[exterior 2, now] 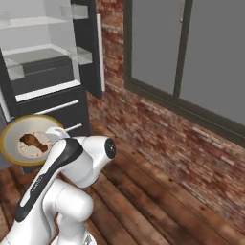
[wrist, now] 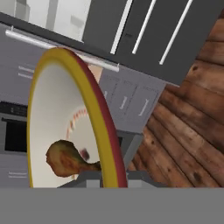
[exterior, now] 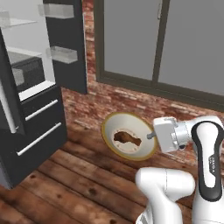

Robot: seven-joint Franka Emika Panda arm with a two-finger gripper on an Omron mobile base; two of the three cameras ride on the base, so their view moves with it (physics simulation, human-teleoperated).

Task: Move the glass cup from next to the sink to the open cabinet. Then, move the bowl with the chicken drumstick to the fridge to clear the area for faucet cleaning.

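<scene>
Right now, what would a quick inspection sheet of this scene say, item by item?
Surface: wooden plank floor, bare near the robot.
Job's things: bowl held up on edge in the air, tilted steeply; chicken drumstick inside it; fridge open, glass shelves visible.
Clutter: nothing seen.
Claw: claw shut on the bowl's rim.
Cables: nothing seen.
Surroundings: brick wall, large grey window.
</scene>
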